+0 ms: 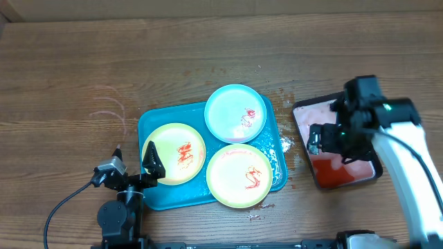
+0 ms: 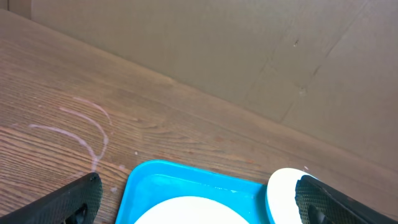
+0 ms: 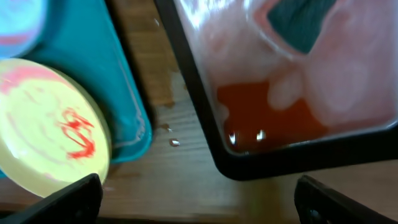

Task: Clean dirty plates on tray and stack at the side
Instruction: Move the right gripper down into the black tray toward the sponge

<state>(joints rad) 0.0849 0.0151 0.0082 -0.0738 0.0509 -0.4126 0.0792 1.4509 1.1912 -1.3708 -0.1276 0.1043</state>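
Observation:
The turquoise tray [image 1: 147, 123] lies mid-table and holds three sauce-smeared plates: a light blue plate [image 1: 235, 113] at the back, a yellow-green plate [image 1: 174, 153] at the left and another yellow-green plate [image 1: 239, 176] at the front right. My left gripper [image 1: 135, 164] is open and empty at the tray's front-left corner; in the left wrist view the gripper [image 2: 199, 208] spans the tray rim [image 2: 143, 171] and the left plate [image 2: 186, 214]. My right gripper [image 1: 325, 138] is open and empty above the black tray. In the right wrist view the gripper [image 3: 199, 199] is over the black tray beside the front-right plate [image 3: 43, 124].
A black-rimmed tray [image 1: 302, 149] with pinkish water and red sauce stands right of the turquoise tray; it also shows in the right wrist view [image 3: 205, 143] with a dark object [image 3: 298, 25] in it. Water drops [image 1: 284, 144] lie between the trays. Bare wood tabletop [image 1: 83, 76] surrounds everything.

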